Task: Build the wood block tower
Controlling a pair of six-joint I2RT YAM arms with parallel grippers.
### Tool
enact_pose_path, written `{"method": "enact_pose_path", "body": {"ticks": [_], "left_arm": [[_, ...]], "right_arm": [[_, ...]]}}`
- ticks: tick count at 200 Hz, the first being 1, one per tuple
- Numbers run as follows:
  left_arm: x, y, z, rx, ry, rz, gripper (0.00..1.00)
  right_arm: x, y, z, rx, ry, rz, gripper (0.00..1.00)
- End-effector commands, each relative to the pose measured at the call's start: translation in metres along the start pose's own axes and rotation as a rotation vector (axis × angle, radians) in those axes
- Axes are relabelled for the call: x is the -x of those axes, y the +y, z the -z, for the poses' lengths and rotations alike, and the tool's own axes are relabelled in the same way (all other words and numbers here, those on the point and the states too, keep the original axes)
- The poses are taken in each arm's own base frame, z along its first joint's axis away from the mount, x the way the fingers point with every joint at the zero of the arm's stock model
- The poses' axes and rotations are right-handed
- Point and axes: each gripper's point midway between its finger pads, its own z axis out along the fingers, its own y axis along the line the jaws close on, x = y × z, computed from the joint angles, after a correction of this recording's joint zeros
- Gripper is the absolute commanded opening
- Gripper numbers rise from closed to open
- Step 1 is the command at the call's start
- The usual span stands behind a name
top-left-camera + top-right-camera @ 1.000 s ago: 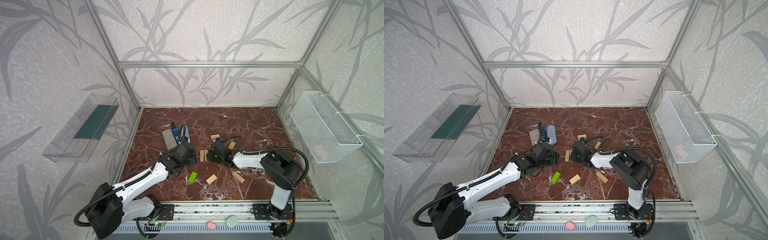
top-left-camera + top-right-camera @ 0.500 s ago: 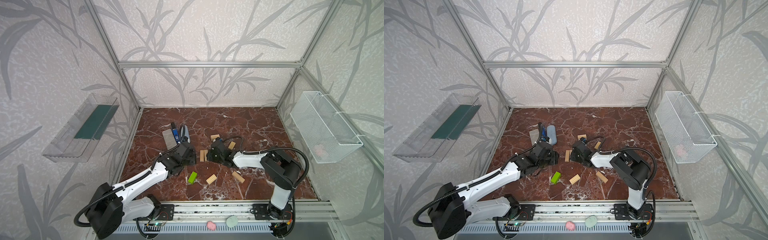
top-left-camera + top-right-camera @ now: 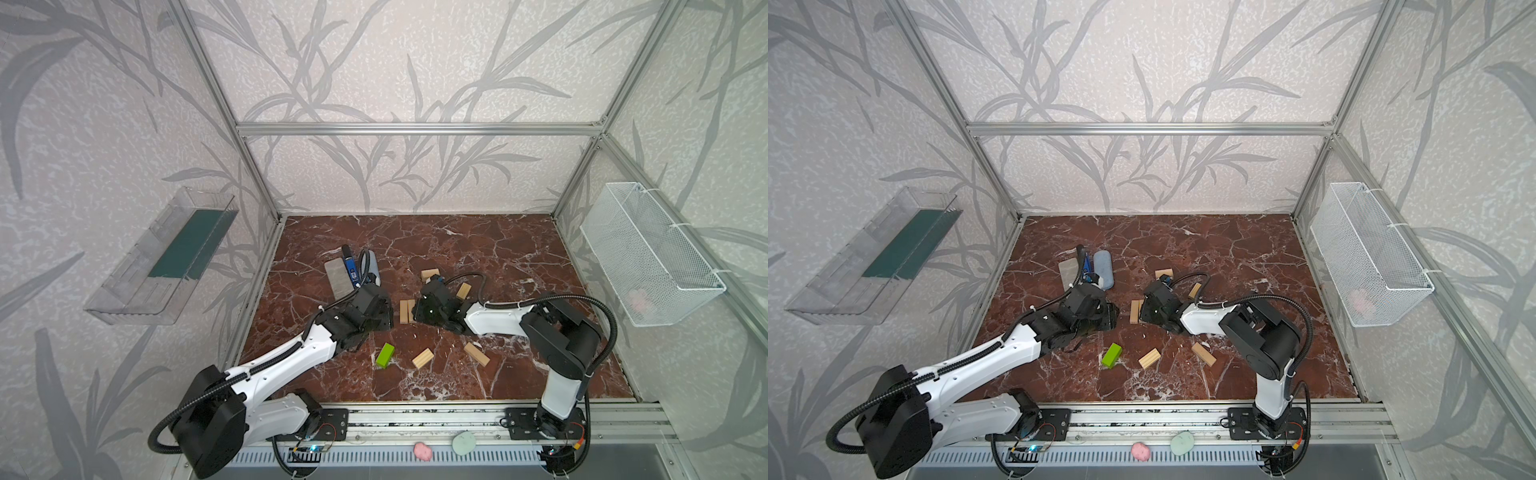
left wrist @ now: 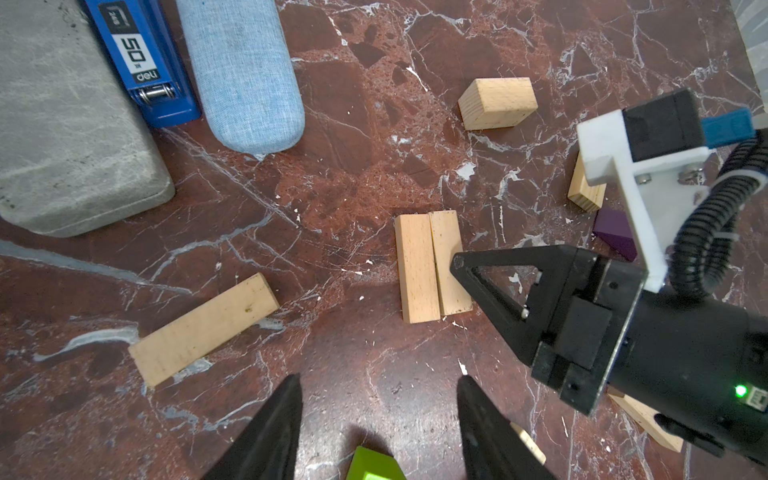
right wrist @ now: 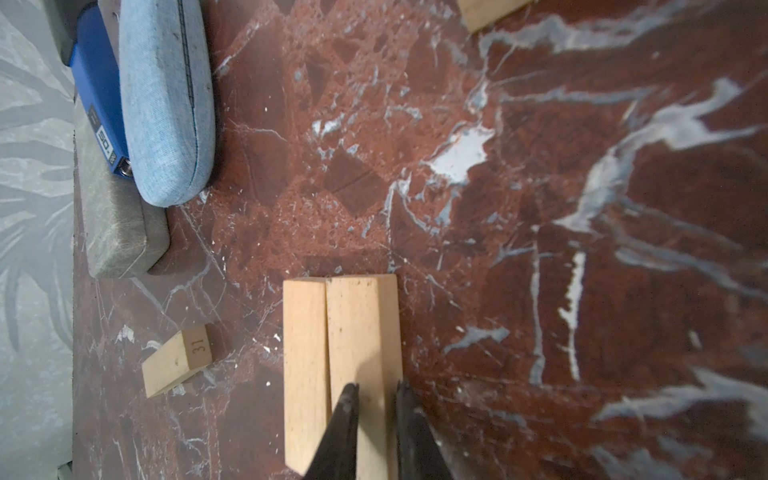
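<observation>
No change over last second: your right end effector (image 5: 376, 390), fingers together, tip at paired tan blocks (image 4: 419, 266) flat on tabletop (image 3: 478, 245). Left end effector (image 4: 378, 380) apart, empty. Tower unstarted; other blocks (image 3: 423, 358) scattered.

Seven pale tan wood blocks (image 4: 417, 268) are counted on the desk (image 4: 353, 174) in the left wrist view, two of them side by side and touching near its middle. One lime-green block (image 3: 385, 355) toward the front edge and one purple block (image 4: 615, 237) are found. Toward the left edge, one grey case (image 3: 337, 278), one blue stapler (image 3: 350, 268) and one light-blue case (image 3: 1104, 270) are grouped. One pink lump (image 3: 423, 451) and one pale green lump (image 3: 463, 444) are noted on the front rail (image 3: 415, 419).
</observation>
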Motion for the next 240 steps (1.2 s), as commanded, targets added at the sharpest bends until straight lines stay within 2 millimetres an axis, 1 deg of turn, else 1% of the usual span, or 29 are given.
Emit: {"method": "enact_pose_path", "body": {"ticks": [1, 16, 55, 119, 188, 199, 221, 240], "left_arm": [[-0.003, 0.006, -0.002, 0.015, 0.004, 0.015, 0.58], [-0.003, 0.005, -0.002, 0.012, 0.003, 0.017, 0.58], [-0.003, 0.005, -0.002, 0.011, 0.005, 0.017, 0.58], [-0.003, 0.005, -0.002, 0.009, 0.007, 0.02, 0.58], [-0.003, 0.006, -0.002, 0.009, 0.006, 0.021, 0.58], [-0.003, 0.006, -0.002, 0.008, 0.007, 0.024, 0.58], [-0.003, 0.005, -0.002, 0.005, 0.008, 0.022, 0.58], [-0.001, 0.004, -0.001, 0.002, 0.004, 0.023, 0.58]], "right_arm": [[-0.007, -0.002, -0.002, -0.028, 0.034, 0.005, 0.19], [-0.007, -0.003, -0.002, -0.032, 0.033, 0.0, 0.19], [-0.008, 0.004, -0.003, -0.012, 0.038, 0.004, 0.19], [-0.003, 0.006, 0.0, -0.021, 0.023, 0.02, 0.22], [-0.005, 0.01, -0.011, 0.004, 0.054, 0.034, 0.21], [-0.006, 0.008, -0.012, -0.002, 0.059, 0.031, 0.22], [-0.002, 0.012, -0.008, 0.014, 0.045, 0.032, 0.22], [0.004, 0.019, 0.003, 0.026, 0.026, 0.045, 0.24]]}}
